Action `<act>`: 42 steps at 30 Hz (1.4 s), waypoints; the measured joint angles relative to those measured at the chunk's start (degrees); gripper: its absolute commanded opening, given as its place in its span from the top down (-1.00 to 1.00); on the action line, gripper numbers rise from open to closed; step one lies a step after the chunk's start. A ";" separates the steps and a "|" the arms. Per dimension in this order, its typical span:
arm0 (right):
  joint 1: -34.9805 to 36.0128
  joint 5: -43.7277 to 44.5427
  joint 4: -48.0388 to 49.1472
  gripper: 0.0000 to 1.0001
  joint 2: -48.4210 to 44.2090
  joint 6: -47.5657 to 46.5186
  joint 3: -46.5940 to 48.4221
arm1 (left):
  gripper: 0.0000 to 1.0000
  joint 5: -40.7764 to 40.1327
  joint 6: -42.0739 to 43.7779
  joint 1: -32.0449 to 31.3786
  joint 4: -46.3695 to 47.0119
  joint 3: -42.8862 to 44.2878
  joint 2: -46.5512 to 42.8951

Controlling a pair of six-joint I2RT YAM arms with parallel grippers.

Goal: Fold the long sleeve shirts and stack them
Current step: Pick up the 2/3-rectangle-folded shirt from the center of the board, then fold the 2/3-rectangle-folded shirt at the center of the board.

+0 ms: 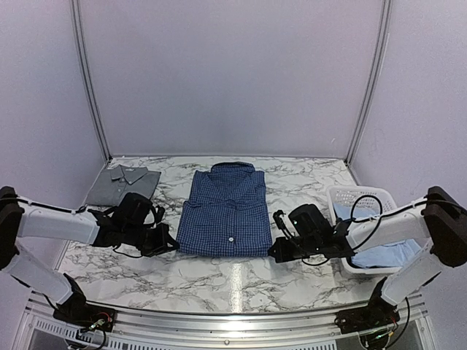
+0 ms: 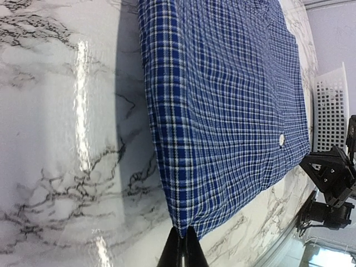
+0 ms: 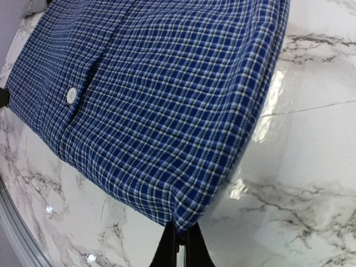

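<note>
A dark blue checked shirt (image 1: 226, 210) lies flat, sleeves folded in, collar away from me, in the middle of the marble table (image 1: 219, 281). My left gripper (image 1: 174, 245) is shut on its near left corner (image 2: 183, 225). At the near right corner (image 3: 186, 222) my right gripper (image 1: 273, 251) is shut on the cloth too. A folded grey shirt (image 1: 122, 184) rests at the back left. Light blue cloth (image 1: 387, 255) lies in the white basket (image 1: 359, 198) on the right.
The white perforated basket (image 2: 329, 105) stands at the table's right side, close behind my right arm. A metal rail (image 1: 219, 321) runs along the near edge. Grey booth walls enclose the table at the back and sides.
</note>
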 measured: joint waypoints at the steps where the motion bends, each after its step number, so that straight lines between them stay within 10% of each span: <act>1: 1.29 0.46 -0.50 1.00 -1.27 0.52 -0.50 | 1.00 -0.52 -0.09 -0.50 -0.50 -1.09 -2.40; 18: 12.66 10.10 -16.28 1.00 -14.19 6.19 7.91 | 1.00 -10.67 0.26 -6.71 -20.02 2.95 -22.29; 33: -16.46 3.89 -10.62 1.00 32.44 -7.58 50.42 | 1.00 -3.48 13.64 13.05 -17.00 55.32 35.98; 42: -19.21 0.17 -8.35 1.00 44.44 -8.61 55.87 | 1.00 -1.22 13.60 14.78 -11.54 57.33 47.54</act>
